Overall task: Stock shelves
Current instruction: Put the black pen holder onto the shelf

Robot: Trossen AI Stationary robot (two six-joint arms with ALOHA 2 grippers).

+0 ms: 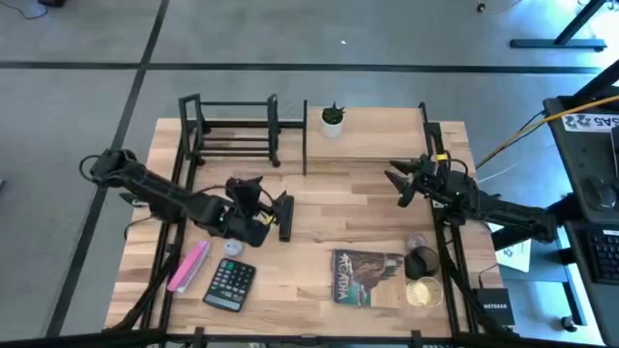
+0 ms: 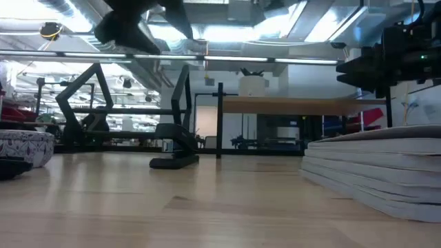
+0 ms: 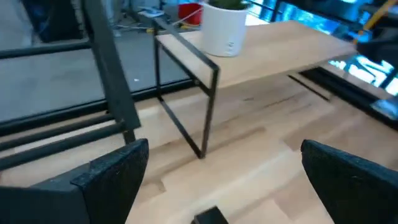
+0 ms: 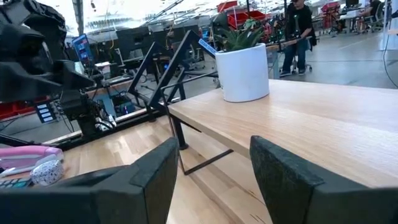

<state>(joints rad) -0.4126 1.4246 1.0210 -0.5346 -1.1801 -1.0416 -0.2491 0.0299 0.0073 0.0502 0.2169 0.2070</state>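
Left claw agape, empty; right claw likewise.

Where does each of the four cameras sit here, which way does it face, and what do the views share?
High view: above the table, looking straight down; both arms, left gripper and right gripper open and empty.
Low view: at tabletop height, facing the wood shelf and black rack; arms enter from above.
Left wrist view: behind its own open jaws, facing the shelf's corner post.
Right wrist view: behind its own open jaws, facing the shelf top.
Shared: the white plant pot shows in all four.
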